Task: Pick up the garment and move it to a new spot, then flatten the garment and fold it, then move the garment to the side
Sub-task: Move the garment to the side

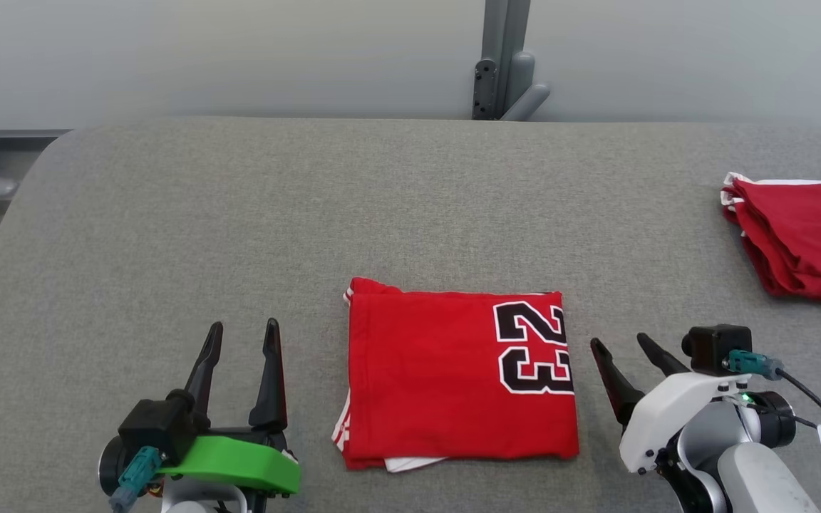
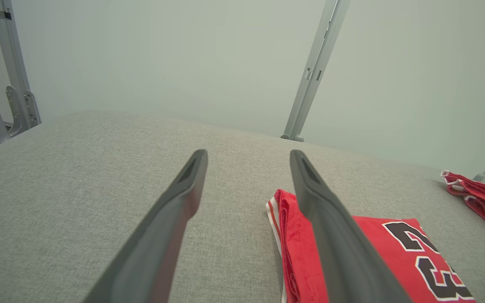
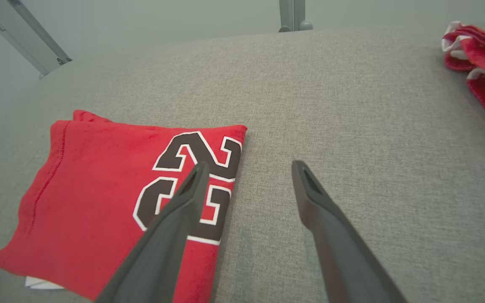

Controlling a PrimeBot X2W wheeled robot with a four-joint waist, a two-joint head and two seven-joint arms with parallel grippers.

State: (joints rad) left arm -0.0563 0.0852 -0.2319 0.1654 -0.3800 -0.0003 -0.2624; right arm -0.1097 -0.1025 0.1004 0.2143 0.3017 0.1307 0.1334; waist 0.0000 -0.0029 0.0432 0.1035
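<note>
Pointing toward the back edge, the left gripper (image 1: pixel 244 323) hangs over the front edge of the table (image 1: pixel 168 214), left of the middle. Its two long dark fingers are smooth, thin and pointed. They stand apart and hold nothing. A bright green cover (image 1: pixel 239 463) sits at its base, and the arm below is cut off by the bottom of the head view. The table is covered in rough grey cloth and has round corners.

Just to the right, the garment (image 1: pixel 446 377) lies flat near the middle of the front edge, touching neither gripper. It is soft red cloth folded into a neat square — the layers under the top one are mostly hidden. A black number 23 (image 1: pixel 533 348) with a white outline lies sideways by its right edge. White stripes (image 1: pixel 340 427) peek out at its left side, and a bit of white cloth (image 1: pixel 414 464) pokes out from under its front edge. In each wrist view one dark finger hides part of the garment.

The right gripper (image 1: pixel 618 340) is just beside the garment's right edge. Its fingers are apart and empty, and they lean to the left. Its round white wrist is partly cut off.

By the table's right edge lies a second red cloth (image 1: pixel 802 242) with white trim, rumpled — the side of the head view cuts it off.
</note>
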